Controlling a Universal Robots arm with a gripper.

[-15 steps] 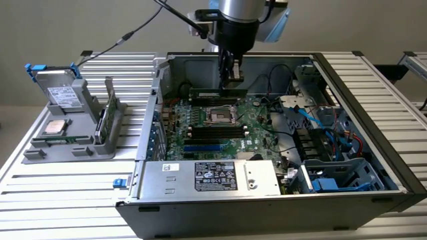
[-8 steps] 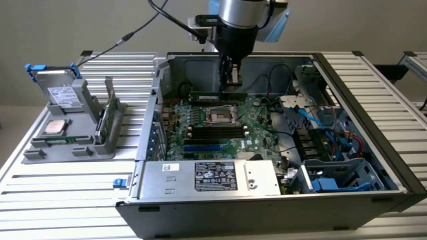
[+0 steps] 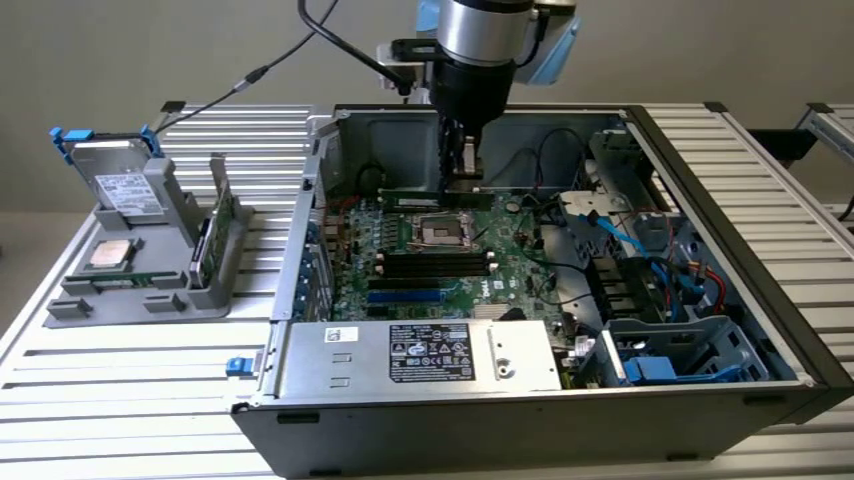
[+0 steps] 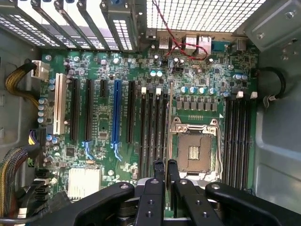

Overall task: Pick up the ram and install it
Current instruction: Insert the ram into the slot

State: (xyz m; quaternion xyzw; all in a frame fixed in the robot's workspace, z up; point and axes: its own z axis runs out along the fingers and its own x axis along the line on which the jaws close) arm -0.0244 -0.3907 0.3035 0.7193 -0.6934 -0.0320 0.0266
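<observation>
The gripper [image 3: 463,172] reaches down from above into the open computer case [image 3: 534,435], which lies on its side on the slatted table [image 3: 134,365]. Its fingers [image 4: 157,181] are drawn close together and pinch the ram [image 3: 414,197] by its upper long edge. The stick hangs level. More of its length juts toward the exterior view's left than toward the right.

The ram is over the motherboard [image 3: 521,262], on the near side of the square socket [image 3: 441,232]. Whether its lower edge touches anything cannot be told.

In the wrist view the stick is seen edge-on. It runs straight out from the fingertips along the socket-side edge of a bank of black slots [image 4: 150,132], with the socket [image 4: 194,151] just beside it. A second bank of slots [image 4: 237,141] lies on the socket's other side.

Open air surrounds the arm above the board. The case's side walls stand well apart from the gripper. Loose cables [image 3: 667,260] crowd the case's side at the exterior view's right. The power supply [image 3: 414,352] fills the near edge.
</observation>
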